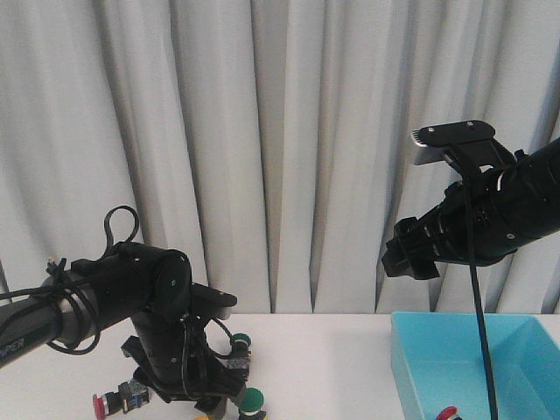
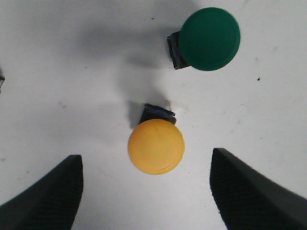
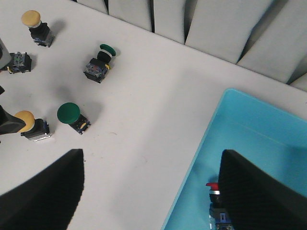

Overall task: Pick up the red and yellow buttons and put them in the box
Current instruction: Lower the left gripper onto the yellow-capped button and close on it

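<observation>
A yellow button (image 2: 156,146) stands on the white table, just ahead of my left gripper (image 2: 146,194). That gripper is open, low over the table, with one finger on each side and nothing between them. The same yellow button (image 3: 24,120) shows in the right wrist view, and a second, paler yellow button (image 3: 31,19) stands farther off. A red button (image 1: 103,402) lies beside the left arm. My right gripper (image 3: 151,191) is open and empty, held high above the near wall of the turquoise box (image 3: 249,134). One red button (image 3: 212,186) lies inside the box (image 1: 411,350).
Two green buttons (image 3: 69,114) (image 3: 106,49) stand near the yellow one; the nearer green button (image 2: 209,38) is just beyond it. Another dark switch (image 3: 19,60) sits half hidden at the edge. Grey curtains hang behind the table.
</observation>
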Robot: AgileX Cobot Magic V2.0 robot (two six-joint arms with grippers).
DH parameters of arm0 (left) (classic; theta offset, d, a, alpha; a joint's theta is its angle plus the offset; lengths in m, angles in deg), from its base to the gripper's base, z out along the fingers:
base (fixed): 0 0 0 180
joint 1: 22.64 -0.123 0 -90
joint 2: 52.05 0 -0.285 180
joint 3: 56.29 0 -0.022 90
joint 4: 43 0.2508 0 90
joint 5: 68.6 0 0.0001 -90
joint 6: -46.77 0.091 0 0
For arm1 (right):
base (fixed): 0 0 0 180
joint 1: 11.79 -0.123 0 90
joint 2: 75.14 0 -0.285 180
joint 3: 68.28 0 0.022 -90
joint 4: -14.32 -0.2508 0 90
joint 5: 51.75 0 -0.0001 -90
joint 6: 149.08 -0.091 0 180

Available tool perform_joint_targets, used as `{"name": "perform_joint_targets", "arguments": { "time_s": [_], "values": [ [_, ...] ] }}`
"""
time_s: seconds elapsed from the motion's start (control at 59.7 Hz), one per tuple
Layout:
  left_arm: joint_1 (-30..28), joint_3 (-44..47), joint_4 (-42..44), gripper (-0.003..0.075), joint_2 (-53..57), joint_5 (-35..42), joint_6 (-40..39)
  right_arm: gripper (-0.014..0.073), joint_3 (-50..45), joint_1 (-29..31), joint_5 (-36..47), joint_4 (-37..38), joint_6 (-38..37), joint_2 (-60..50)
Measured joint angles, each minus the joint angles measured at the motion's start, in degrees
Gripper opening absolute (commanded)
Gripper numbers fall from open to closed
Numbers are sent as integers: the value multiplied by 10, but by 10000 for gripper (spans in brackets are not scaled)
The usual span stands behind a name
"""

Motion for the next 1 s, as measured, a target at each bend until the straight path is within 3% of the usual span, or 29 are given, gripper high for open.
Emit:
{"name": "perform_joint_targets", "arguments": {
  "time_s": [1.005],
  "values": [
    [0,1,-9,536,-69,25,23,549,0,0,-6,-2,0,0]
  ]
}}
